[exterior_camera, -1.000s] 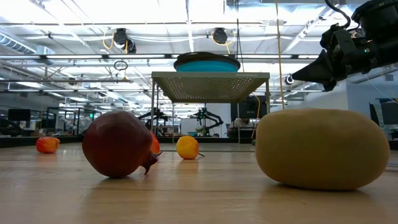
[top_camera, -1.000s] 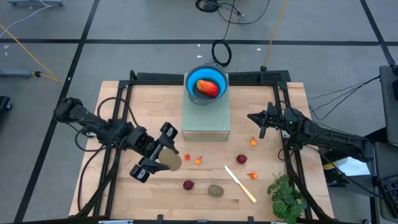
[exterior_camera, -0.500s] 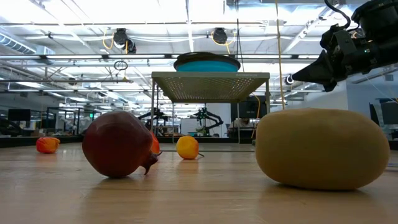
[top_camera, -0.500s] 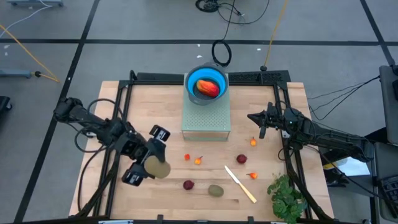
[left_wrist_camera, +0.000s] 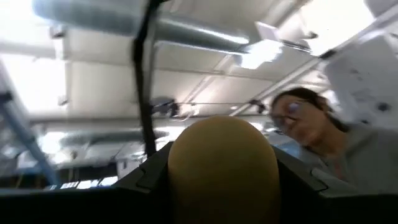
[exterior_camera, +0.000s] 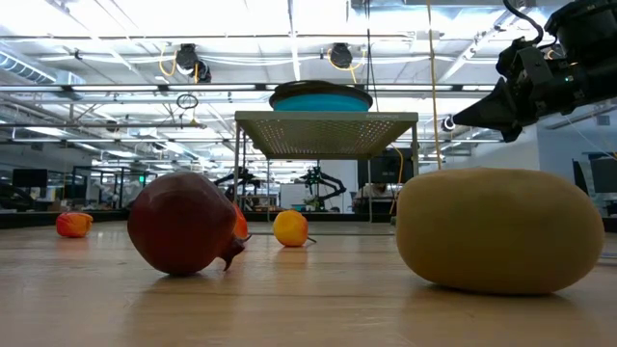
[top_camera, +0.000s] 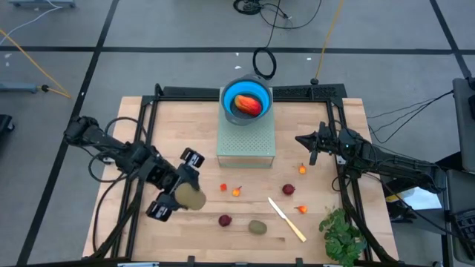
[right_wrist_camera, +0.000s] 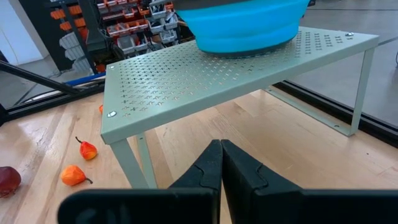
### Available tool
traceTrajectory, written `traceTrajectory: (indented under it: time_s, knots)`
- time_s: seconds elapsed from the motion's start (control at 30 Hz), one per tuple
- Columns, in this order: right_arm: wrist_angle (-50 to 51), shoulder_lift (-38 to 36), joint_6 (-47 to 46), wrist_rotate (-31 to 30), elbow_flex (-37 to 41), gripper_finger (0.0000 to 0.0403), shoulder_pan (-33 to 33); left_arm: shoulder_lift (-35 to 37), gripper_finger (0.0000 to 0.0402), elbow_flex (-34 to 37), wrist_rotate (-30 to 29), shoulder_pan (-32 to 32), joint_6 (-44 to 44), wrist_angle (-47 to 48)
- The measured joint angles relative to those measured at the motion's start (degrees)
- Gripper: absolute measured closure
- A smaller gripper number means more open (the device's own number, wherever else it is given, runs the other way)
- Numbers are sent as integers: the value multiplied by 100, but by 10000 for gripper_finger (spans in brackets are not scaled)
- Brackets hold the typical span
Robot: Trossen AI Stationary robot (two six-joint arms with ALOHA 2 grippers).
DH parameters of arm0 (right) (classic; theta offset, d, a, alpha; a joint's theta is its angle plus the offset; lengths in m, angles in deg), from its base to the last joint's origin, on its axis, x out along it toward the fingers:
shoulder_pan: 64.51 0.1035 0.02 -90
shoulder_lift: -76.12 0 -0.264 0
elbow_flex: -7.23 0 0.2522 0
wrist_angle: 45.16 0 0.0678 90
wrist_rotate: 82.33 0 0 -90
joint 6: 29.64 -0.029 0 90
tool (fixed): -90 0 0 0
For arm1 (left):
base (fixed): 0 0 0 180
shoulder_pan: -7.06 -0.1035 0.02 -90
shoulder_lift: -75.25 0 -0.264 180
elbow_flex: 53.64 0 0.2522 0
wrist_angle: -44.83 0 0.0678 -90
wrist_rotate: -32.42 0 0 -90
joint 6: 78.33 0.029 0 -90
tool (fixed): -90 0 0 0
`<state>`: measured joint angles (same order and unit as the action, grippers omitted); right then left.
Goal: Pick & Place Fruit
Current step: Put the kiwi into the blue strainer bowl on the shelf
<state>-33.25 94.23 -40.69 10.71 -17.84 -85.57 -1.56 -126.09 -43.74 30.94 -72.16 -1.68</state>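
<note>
This is a robotics lab in a large industrial hall. A wooden tabletop point(top_camera: 185, 119) sits on a grey tiled floor point(top_camera: 148, 67) with cables point(top_camera: 282, 11) trailing across it. Beyond the tabletop, the low view shows an open ceiling with strip lights point(exterior_camera: 145, 19), ducts and hanging cable reels point(exterior_camera: 188, 60). The right wrist view shows shelving with parts bins point(right_wrist_camera: 134, 28), and the left wrist view a person point(left_wrist_camera: 336, 149) under ventilation pipes point(left_wrist_camera: 124, 18).
</note>
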Motion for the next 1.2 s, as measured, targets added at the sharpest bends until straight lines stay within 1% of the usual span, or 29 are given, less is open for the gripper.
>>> traceTrajectory:
  time_s: [0.07, 0.13, 0.2, 0.27, 0.33, 0.4, 0.5, 0.67, 0.73, 0.8, 0.87, 0.97, 1.13, 1.2]
  knots:
    - [0, 0, 0, 1, 0, 403, 0, 0, 199, 0, -625, -5, -387, 117]
    - [0, 1, 0, -1, 0, 403, 0, 0, 191, 0, -1375, -7, -854, 429]
    - [2, 0, 0, 1, 0, 403, 0, 0, 194, 0, -2159, -7, -1394, 866]
    - [0, 0, 29, -1, 0, 403, 0, 0, 206, 0, -2881, -22, -2023, 1365]
    - [0, 1, 120, -1, 0, 403, 0, 0, 216, 0, -3388, -45, -2682, 1918]
    - [0, 0, 169, -1, 0, 403, 0, 0, 216, 0, -3708, -81, -3354, 2460]
    - [0, 0, 170, -1, 0, 403, 0, 0, 216, 0, -4057, -128, -4334, 3194]
    - [0, 1, 170, 0, 0, 403, 0, 0, 193, 0, -4268, -153, -5523, 4132]
    - [0, 1, 170, 1, 0, 403, 0, 0, 195, 0, -4342, -153, -5913, 4406]
    - [0, 2, 170, 1, 0, 403, 0, 0, 205, 0, -4404, -153, -6261, 4632]
    - [0, 1, 170, 1, 0, 403, 0, 0, 216, 0, -4474, -153, -6497, 4743]
    - [0, 2, 170, 1, 0, 403, -1, 0, 216, 0, -4608, -153, -6688, 4843]
    - [53, 0, 173, 1, 0, 403, 0, 0, 200, 0, -4954, -153, -6742, 4850]
    - [87, 2, 173, 1, 0, 403, 0, 0, 200, 0, -5088, -155, -6742, 4854]
